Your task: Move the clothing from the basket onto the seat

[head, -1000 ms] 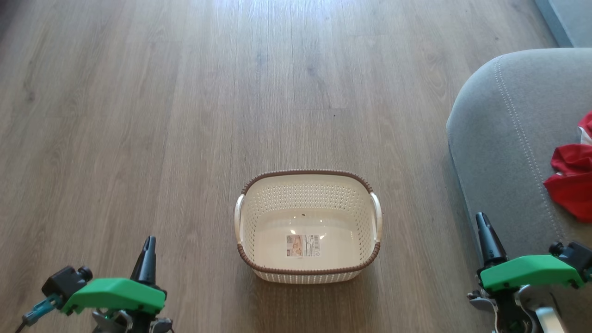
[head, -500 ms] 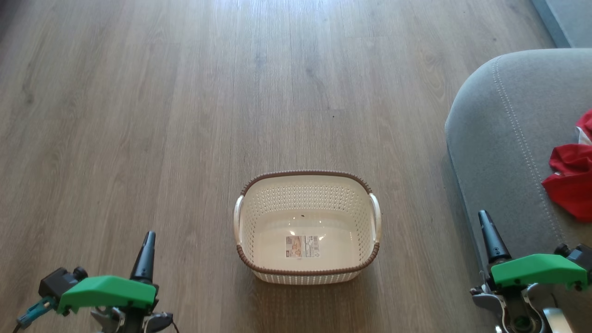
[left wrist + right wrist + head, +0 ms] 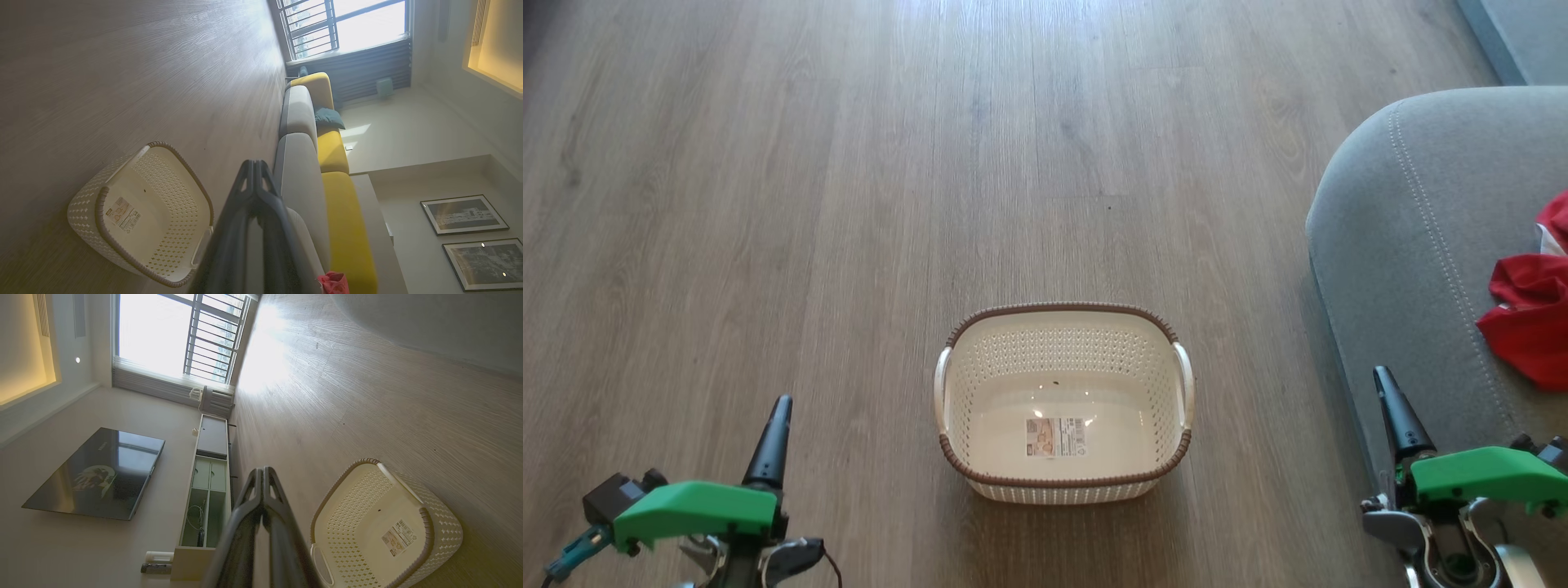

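The cream basket (image 3: 1176, 384) stands on the wood floor at lower centre, holding nothing but the label on its floor; it is also the basket (image 3: 88, 206) and the basket (image 3: 443, 535) in the wrist views. The red clothing (image 3: 1531, 314) lies on the grey seat (image 3: 1413, 245) at the right edge, partly cut off, and shows as a red scrap of clothing (image 3: 334, 283). My left gripper (image 3: 779, 406) is shut at the lower left, well left of the basket. My right gripper (image 3: 1381, 376) is shut at the lower right, over the seat's front edge.
Wood floor (image 3: 849, 204) stretches ahead and to the left. The sofa with grey seat cushions (image 3: 298, 114) and yellow backs (image 3: 331, 151) runs toward a window. A low TV cabinet (image 3: 206, 482) and a screen (image 3: 98, 473) line the opposite wall.
Both grippers have risen slightly away from the bottom edge of the head view. The basket and clothing have stayed put.
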### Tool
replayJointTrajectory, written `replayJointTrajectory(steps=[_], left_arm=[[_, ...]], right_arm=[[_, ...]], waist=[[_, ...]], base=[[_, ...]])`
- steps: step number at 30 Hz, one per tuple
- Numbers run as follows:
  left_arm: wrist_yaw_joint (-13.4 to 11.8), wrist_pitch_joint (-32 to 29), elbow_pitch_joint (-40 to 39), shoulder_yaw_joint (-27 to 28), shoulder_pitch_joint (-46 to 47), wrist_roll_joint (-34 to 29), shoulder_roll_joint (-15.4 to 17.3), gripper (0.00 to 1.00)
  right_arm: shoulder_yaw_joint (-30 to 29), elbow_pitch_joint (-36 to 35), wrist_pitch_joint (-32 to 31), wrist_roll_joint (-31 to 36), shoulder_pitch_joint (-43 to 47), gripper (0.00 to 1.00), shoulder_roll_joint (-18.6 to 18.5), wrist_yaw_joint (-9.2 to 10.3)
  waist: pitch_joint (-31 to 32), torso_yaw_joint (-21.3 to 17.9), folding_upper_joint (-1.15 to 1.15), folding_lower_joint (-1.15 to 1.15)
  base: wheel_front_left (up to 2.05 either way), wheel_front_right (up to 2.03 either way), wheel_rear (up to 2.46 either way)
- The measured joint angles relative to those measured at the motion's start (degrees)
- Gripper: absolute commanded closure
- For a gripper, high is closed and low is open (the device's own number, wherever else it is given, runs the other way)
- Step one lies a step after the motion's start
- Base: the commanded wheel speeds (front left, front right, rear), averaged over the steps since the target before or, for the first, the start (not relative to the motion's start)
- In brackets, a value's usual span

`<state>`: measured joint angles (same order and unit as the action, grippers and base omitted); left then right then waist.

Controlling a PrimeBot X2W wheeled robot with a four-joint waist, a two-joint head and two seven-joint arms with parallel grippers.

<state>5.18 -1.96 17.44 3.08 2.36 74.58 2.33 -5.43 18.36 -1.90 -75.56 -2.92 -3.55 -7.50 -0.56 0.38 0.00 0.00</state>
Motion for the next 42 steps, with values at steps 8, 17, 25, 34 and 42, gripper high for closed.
replayJointTrajectory(steps=[8, 17, 25, 34, 42], left_arm=[[0.7, -1.1, -0.4, 0.5, 0.2, 5.2, 0.0, 1.00], [1.2, -2.8, -0.8, 0.8, 0.3, 11.0, 0.0, 1.00], [1.7, -4.0, -1.2, 1.1, 0.5, 15.7, 0.0, 1.00], [1.8, -4.1, -1.5, 1.4, 1.1, 17.2, 0.0, 1.00], [1.8, -4.1, -1.5, 1.4, 1.1, 17.2, 0.0, 1.00]], right_arm=[[-0.6, -0.7, -1.3, -4.9, 0.0, 1.00, 0.2, 0.01], [-1.5, -1.4, -2.7, -10.5, -0.1, 1.00, 0.5, 0.01], [-1.9, -1.9, -3.7, -14.7, -0.1, 1.00, 0.7, 0.01], [-2.1, -2.1, -4.3, -16.3, -0.1, 1.00, 0.7, 0.01], [-2.1, -2.1, -4.3, -16.3, -0.1, 1.00, 0.8, 0.01]], waist=[[0.1, -0.1, 0.00, 0.00], [0.3, -0.3, 0.00, 0.00], [0.4, -0.4, 0.00, 0.00], [0.4, -0.4, 0.00, 0.00], [0.4, -0.4, 0.00, 0.00]], base=[[0.00, 0.00, 0.00], [0.00, 0.00, 0.00], [0.00, 0.00, 0.00], [0.00, 0.00, 0.00], [0.00, 0.00, 0.00]])
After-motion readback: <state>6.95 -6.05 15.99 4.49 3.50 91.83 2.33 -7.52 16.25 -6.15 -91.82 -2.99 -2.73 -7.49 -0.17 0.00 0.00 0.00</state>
